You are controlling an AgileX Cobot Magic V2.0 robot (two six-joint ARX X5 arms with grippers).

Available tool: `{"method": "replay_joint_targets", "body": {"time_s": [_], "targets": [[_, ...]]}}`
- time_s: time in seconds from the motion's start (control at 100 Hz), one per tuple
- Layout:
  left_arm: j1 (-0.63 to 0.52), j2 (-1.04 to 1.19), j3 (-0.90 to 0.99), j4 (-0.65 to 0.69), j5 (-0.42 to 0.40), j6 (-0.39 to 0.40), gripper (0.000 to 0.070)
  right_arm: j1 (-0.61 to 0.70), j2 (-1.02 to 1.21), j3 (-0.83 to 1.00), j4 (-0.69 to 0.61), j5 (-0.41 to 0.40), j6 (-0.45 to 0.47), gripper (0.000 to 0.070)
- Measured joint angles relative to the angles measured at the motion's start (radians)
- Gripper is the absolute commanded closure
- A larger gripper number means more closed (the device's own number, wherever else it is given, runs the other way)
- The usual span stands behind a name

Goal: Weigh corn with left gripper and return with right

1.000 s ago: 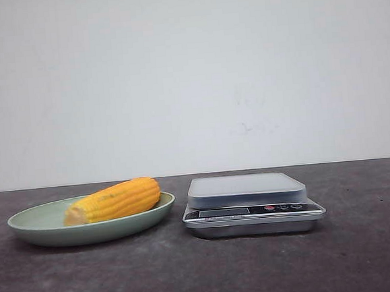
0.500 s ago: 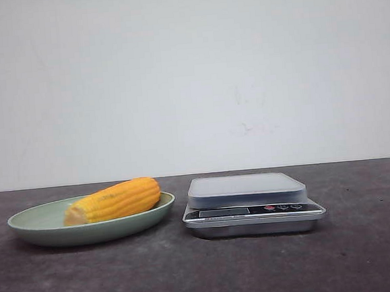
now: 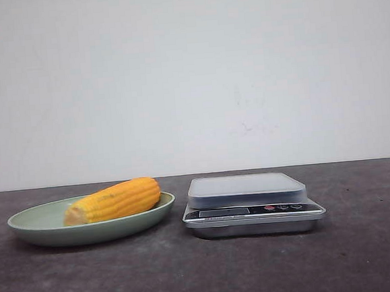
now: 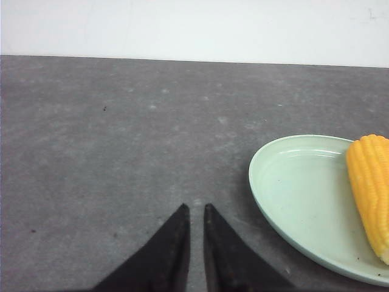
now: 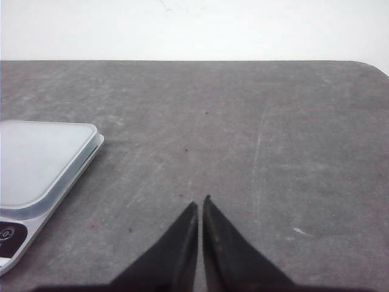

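Note:
The yellow-orange corn lies on its side in a pale green plate at the left of the table. It also shows in the left wrist view, on the plate. A silver kitchen scale with a grey platform stands right of the plate; its platform shows in the right wrist view. My left gripper is shut and empty, over bare table beside the plate. My right gripper is shut and empty, over bare table beside the scale. Neither gripper shows in the front view.
The dark grey tabletop ends at a white wall behind. The table's far right corner is rounded.

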Motion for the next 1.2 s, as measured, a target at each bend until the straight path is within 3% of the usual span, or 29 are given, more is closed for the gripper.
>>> {"method": "replay_joint_targets", "body": {"time_s": [0.41, 0.52, 0.66, 0.81, 0.9, 0.98, 1.09, 1.2], "targets": [[0.000, 0.000, 0.000, 0.000, 0.000, -0.019, 0.0697, 0.000, 0.000, -0.001, 0.055, -0.002, 0.001, 0.0693], [0.000, 0.000, 0.000, 0.000, 0.000, -0.102, 0.0697, 0.000, 0.000, -0.001, 0.100, -0.015, 0.012, 0.0693], [0.000, 0.000, 0.005, -0.016, 0.031, -0.267, 0.0697, 0.000, 0.000, -0.001, 0.151, -0.015, 0.074, 0.0693], [0.000, 0.001, 0.069, -0.090, 0.182, -0.402, 0.0696, 0.000, 0.000, 0.016, 0.143, -0.071, 0.232, 0.0694], [0.000, 0.006, 0.165, -0.144, 0.264, -0.439, 0.0695, -0.001, 0.001, 0.081, 0.069, -0.172, 0.343, 0.0694], [0.000, 0.031, 0.293, -0.243, 0.276, -0.458, 0.0694, 0.000, 0.002, 0.177, -0.014, -0.240, 0.387, 0.0694], [0.000, 0.119, 0.486, -0.399, 0.277, -0.456, 0.0694, 0.002, 0.026, 0.355, -0.107, -0.245, 0.362, 0.0694], [0.000, 0.238, 0.663, -0.472, 0.278, -0.425, 0.0694, 0.002, 0.121, 0.575, -0.156, -0.246, 0.267, 0.0694]]}}
